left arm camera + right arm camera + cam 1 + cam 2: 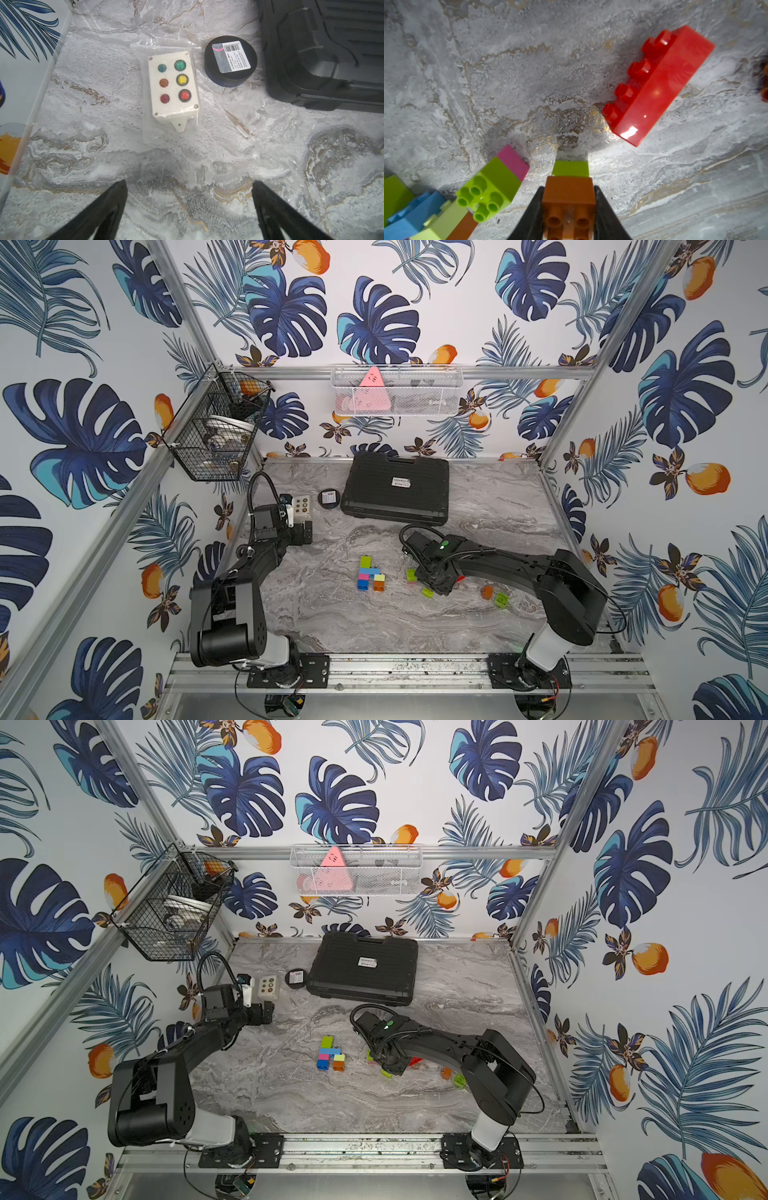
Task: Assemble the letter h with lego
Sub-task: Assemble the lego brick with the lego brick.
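Note:
Several joined lego bricks (369, 575) in lime, blue, pink and orange lie flat mid-table, seen in both top views (331, 1053). To their right, my right gripper (435, 581) (569, 188) is shut on an orange brick (569, 196). A lime brick (570, 168) joined to it sticks out past the fingertips, low over the table. A lime-on-pink stack (496, 182) lies beside it, and a long red brick (658, 87) lies on its side further off. My left gripper (301, 533) (189, 187) hangs open and empty near the back left.
A loose orange brick (487, 592) and a lime brick (501, 600) lie right of the right gripper. A white button box in a bag (173, 83), a black round puck (230, 60) and a black case (395, 489) occupy the back of the table.

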You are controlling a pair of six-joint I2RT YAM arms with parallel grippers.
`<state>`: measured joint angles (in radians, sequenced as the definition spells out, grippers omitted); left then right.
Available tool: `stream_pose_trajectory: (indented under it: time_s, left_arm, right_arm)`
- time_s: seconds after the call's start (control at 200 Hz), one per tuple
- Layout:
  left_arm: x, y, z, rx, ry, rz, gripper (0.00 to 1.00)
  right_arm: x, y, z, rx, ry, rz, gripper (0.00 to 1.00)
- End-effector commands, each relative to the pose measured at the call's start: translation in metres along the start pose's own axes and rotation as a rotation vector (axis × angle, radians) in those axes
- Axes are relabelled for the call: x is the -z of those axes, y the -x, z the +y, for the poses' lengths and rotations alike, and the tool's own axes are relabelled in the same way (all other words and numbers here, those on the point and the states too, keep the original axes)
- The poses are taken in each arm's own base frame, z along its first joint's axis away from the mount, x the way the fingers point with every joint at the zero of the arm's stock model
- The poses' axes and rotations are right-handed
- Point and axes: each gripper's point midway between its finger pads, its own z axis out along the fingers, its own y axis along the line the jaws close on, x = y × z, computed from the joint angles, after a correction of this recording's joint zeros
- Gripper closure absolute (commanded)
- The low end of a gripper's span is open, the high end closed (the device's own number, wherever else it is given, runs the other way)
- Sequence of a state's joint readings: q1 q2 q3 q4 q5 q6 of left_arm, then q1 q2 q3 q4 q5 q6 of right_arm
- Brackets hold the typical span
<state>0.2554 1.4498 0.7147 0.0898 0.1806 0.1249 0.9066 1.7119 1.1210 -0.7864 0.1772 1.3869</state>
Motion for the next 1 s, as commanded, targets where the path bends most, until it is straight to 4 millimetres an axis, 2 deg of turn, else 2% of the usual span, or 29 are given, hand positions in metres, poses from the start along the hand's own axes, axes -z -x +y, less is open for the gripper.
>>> stream_pose_trajectory:
  time_s: [0.0,0.025,0.05,0.185,0.341,0.506,0.711,0.741,0.997]
  left_arm:
    - [0.001,0.01,0.001,0.015,-0.004,-0.035,0.01]
    - [0.001,0.009,0.002,0.017,-0.005,-0.032,0.01]
    - [0.001,0.009,0.002,0.017,-0.005,-0.032,0.01]
    - [0.001,0.009,0.003,0.023,-0.001,-0.035,0.01]
    - [0.001,0.009,0.004,0.027,-0.003,-0.033,0.01]
    - [0.001,0.009,0.005,0.03,-0.003,-0.034,0.01]
    - [0.001,0.009,0.006,0.037,-0.003,-0.035,0.01]
    - [0.001,0.009,0.006,0.037,-0.003,-0.031,0.01]
    - [0.0,0.009,0.008,0.047,-0.002,-0.029,0.01]
  right_arm:
    - [-0.001,-0.003,-0.004,0.006,-0.028,-0.002,0.7]
    - [-0.001,-0.003,-0.006,0.012,-0.036,-0.008,0.7]
    - [0.005,-0.001,0.003,0.012,-0.012,-0.015,0.7]
    - [0.0,-0.007,0.004,0.026,-0.019,-0.001,0.7]
    - [-0.007,-0.009,-0.004,0.044,-0.06,-0.013,0.7]
    - [-0.005,-0.007,-0.012,0.051,-0.087,-0.036,0.7]
    - [-0.004,-0.005,-0.01,0.039,-0.075,-0.042,0.7]
    - [-0.011,-0.008,-0.02,0.043,-0.103,-0.037,0.7]
    - [-0.044,-0.021,-0.031,0.022,-0.116,0.001,0.72]
